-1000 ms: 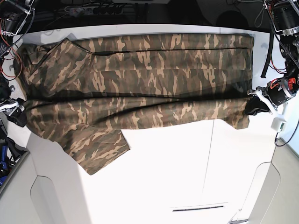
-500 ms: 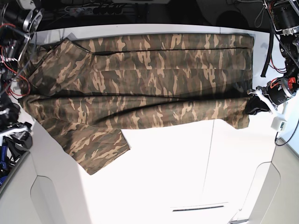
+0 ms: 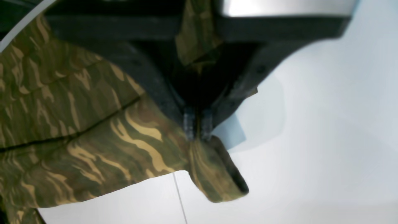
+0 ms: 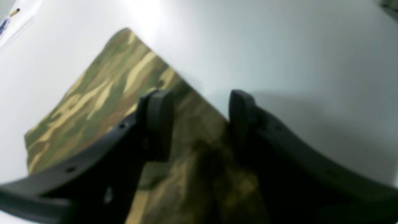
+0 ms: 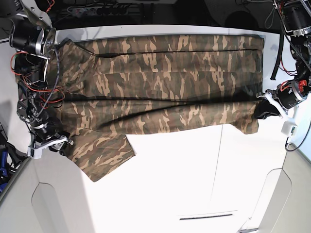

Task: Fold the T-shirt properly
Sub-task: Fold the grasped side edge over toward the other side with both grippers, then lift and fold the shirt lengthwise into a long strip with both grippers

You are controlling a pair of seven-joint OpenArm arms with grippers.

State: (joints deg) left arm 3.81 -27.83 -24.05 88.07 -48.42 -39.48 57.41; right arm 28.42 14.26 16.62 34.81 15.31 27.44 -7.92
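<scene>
**Observer:** Where does the cloth lie?

**Me:** The T-shirt (image 5: 160, 82) is spread lengthwise over the far half of the desk (image 5: 194, 179), already doubled along its length by the look of it. One sleeve (image 5: 99, 155) sticks out from the shirt's near edge toward the bare desk. The hem end is on my left-arm side.

**Observer:** Your left jaws?

**Me:** The left jaws (image 3: 196, 126) are clenched on the shirt's near hem corner; the wrist view shows cloth bunched up between them and a small flap hanging just below.

**Observer:** And the right?

**Me:** The right jaws (image 4: 199, 121) are released, standing apart above that sleeve, one finger over cloth, the other at the sleeve's edge. Nothing held there yet.

**Observer:** How do you do this step well?

**Me:** As I judge it: come down on the sleeve, close on its edge without gathering the layer beneath, and lift only when both ends are held. Keep the left pinch firm and the near edge taut, so the fold falls straight rather than sagging midway.
</scene>
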